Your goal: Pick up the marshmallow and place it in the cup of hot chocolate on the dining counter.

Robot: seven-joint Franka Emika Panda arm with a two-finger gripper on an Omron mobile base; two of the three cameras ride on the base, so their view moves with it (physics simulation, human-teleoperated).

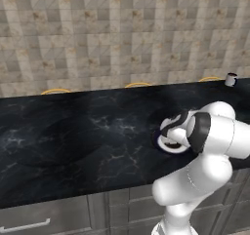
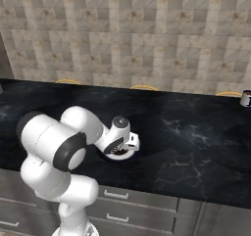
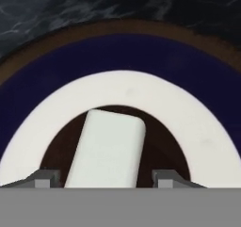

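The hand, low over the blue-rimmed plate on the black counter, has its fingers spread to either side of the marshmallow. Closing on it comes next, then a lift toward the distant cup of hot chocolate.

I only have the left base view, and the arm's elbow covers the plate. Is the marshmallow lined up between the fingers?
Observer: Yes. In the hand view the marshmallow lies on its side between the two fingertips, on the brown centre of the plate.
Operator: Is it gripped already?
Observer: Not yet. The gripper is open, with a clear gap between the marshmallow and one tip.
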